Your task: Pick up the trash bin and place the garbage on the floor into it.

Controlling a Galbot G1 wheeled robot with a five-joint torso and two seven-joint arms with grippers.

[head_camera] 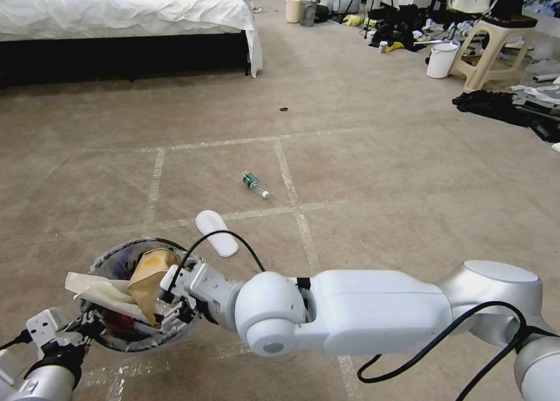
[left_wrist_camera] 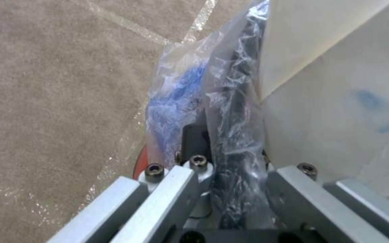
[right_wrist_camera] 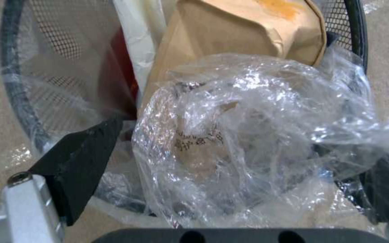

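The trash bin point(head_camera: 111, 337) was seen at the lower left of the head view, lifted close in front of the robot, its dark mesh wall and rim wrapped in a clear plastic bag. Its near rim was pinched by the left gripper point(head_camera: 81, 325), whose fingers point(left_wrist_camera: 194, 135) were pressed together on the rim and the bag in the left wrist view. A tan paper bag point(head_camera: 149, 275), a white sheet point(head_camera: 99, 290) and something red point(head_camera: 119, 322) were packed inside the bin. The right gripper point(head_camera: 169, 299) was held over the bin's right side, its arm stretched across the bottom of the head view. In the right wrist view its dark fingers point(right_wrist_camera: 79, 158) were spread wide, with a bunch of clear plastic point(right_wrist_camera: 248, 135) lying between them above the bin's mouth. Just beyond the bin, a flat white sole point(head_camera: 216, 233) lay on the carpet. Farther on, a small green-labelled bottle point(head_camera: 254, 184) lay on its side. Well beyond, a white bucket point(head_camera: 441, 59) stood beside a stool point(head_camera: 496, 45), and a bed point(head_camera: 125, 16) was at the upper left.
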